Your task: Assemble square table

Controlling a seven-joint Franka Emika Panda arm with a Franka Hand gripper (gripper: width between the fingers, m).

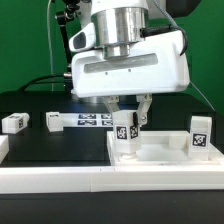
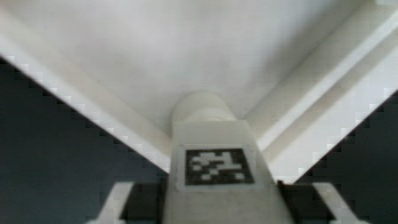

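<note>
My gripper (image 1: 129, 118) is shut on a small white leg (image 1: 126, 130) with a black-and-white tag, held upright over a corner of the white square tabletop (image 1: 160, 155). The leg's lower end is at the slab's surface; whether it touches I cannot tell. In the wrist view the leg (image 2: 217, 150) fills the gap between both fingers (image 2: 128, 200), with the slab's raised rim corner (image 2: 196, 60) behind it. A second leg (image 1: 200, 135) stands upright on the slab at the exterior view's right. Two more legs (image 1: 13, 122) (image 1: 52, 120) lie on the black table at the left.
The marker board (image 1: 93, 120) lies flat on the table behind the gripper. A long white border rail (image 1: 60, 178) runs along the near edge. Green wall and cables fill the background.
</note>
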